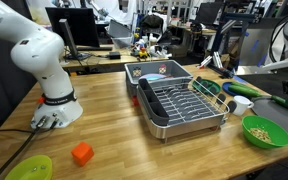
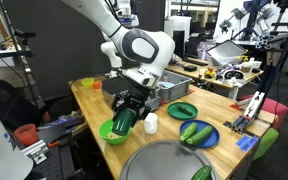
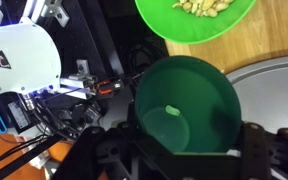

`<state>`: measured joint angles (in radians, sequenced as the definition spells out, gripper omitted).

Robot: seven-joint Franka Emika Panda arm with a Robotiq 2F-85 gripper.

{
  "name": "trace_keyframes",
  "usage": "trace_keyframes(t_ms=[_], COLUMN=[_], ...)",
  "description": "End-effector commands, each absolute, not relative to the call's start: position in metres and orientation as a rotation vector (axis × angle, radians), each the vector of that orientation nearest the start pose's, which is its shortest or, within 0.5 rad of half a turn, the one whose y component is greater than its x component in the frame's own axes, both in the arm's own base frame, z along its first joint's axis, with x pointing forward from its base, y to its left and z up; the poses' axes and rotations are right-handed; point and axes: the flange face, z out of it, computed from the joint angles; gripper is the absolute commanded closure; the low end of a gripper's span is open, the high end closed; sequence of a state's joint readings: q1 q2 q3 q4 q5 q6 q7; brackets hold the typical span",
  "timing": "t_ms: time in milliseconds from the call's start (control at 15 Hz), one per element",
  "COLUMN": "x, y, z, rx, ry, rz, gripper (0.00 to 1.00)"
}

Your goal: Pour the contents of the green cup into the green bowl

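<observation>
The dark green cup [image 3: 184, 105] fills the middle of the wrist view. I look into its mouth and see one small pale green piece [image 3: 170, 110] on its inside. My gripper [image 3: 184, 152] is shut on the cup, with a black finger on each side. The lime-green bowl [image 3: 159, 25] lies just beyond the cup and holds pale yellowish bits. In an exterior view the gripper [image 2: 130, 108] holds the cup [image 2: 124, 121] tilted over the bowl [image 2: 110, 133] near the table's edge. In an exterior view a green bowl [image 1: 266, 132] with pale bits shows, with the gripper at the right edge.
A small white cup [image 2: 151, 124], a blue plate with green items [image 2: 196, 134], a teal dish [image 2: 181, 109] and a round metal basin [image 2: 169, 162] stand near the bowl. A dish rack [image 1: 179, 105], an orange block [image 1: 81, 153] and a yellow-green dish [image 1: 29, 168] share the wooden table.
</observation>
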<state>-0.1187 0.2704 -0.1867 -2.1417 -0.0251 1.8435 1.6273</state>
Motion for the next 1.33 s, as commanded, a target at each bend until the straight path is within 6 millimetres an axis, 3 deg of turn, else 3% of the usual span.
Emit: trace_keyframes(t_ms=[0, 67, 733, 800, 933, 1067, 1267], x=[0.464, 0.471, 0.469, 0.469, 0.468, 0.468, 0.465], y=[-0.162, -0.162, -0.162, -0.162, -0.163, -0.17, -0.202], z=[0.258, 0.255, 0.256, 0.256, 0.26, 0.264, 0.266], rx=[-1.922, -1.938, -1.931, -1.931, -1.959, -1.95, -1.831], ry=[2.668, 2.762, 2.71, 2.71, 2.622, 2.505, 2.383], rz=[0.676, 0.705, 0.689, 0.689, 0.734, 0.755, 0.779], gripper=[0.48, 0.23, 0.23, 0.48, 0.48, 0.48, 0.48])
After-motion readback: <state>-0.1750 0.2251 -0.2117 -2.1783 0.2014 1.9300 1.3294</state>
